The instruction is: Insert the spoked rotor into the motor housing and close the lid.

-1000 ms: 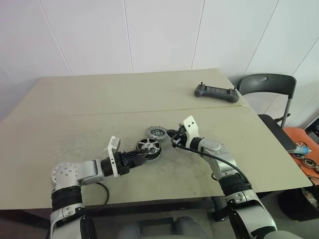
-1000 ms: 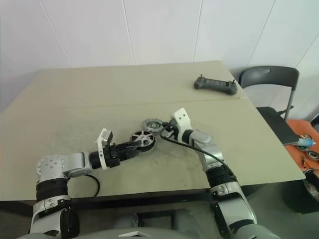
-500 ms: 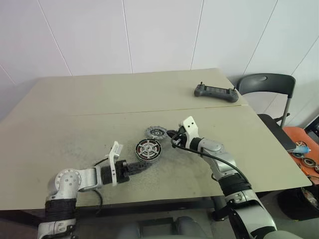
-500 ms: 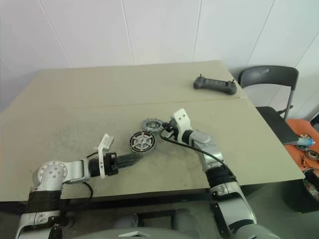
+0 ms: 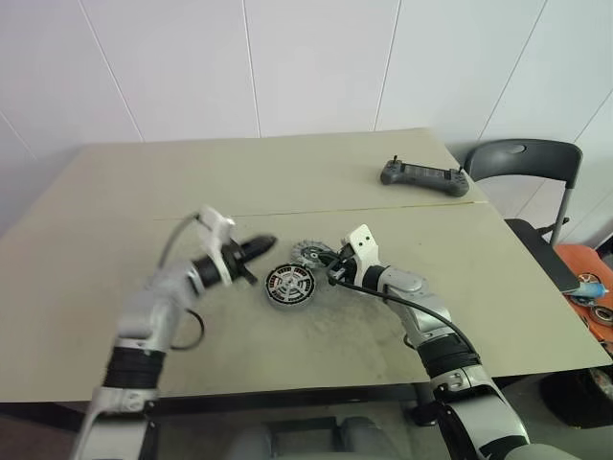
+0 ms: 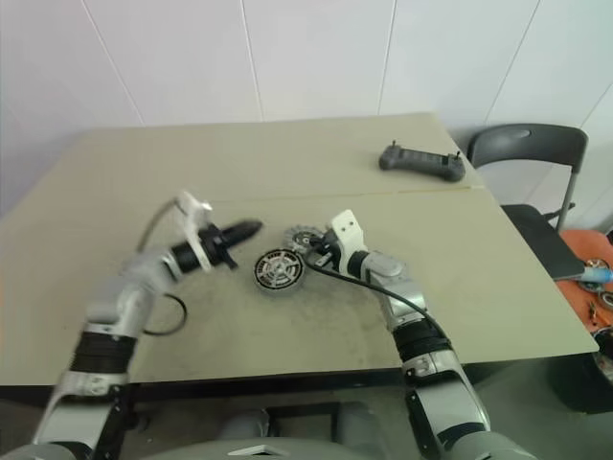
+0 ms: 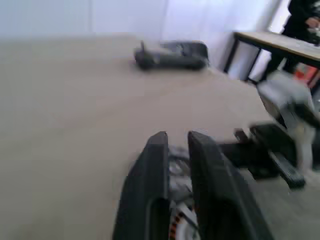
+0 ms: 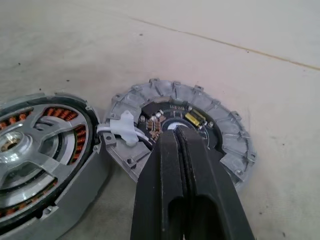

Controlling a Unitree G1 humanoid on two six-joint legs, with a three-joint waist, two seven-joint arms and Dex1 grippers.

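Observation:
The motor housing [image 5: 288, 286] lies flat mid-table, its copper windings [image 8: 79, 136] showing. The silver spoked rotor [image 8: 22, 150] sits inside it. Touching its far right side lies the grey notched lid [image 5: 309, 254], dark centre up, with a white connector [image 8: 121, 126] on its rim. My right gripper [image 5: 329, 263] is shut and empty, its tips [image 8: 175, 134] over the lid's centre. My left gripper [image 5: 268, 241] hovers just left of the housing, slightly open and empty, with its black fingers [image 7: 156, 165] pointing toward the parts.
A black handheld controller [image 5: 423, 176] rests at the table's back right. A black chair [image 5: 522, 163] stands past the right edge, with an orange surface holding small parts [image 5: 586, 287] beside it. A seam [image 5: 192, 217] crosses the table behind the work area.
My left gripper let go at the rotor in the housing, drew back, then rose to the housing's left, its fingers still a little apart. The right gripper stayed put. The camera view shifted slightly.

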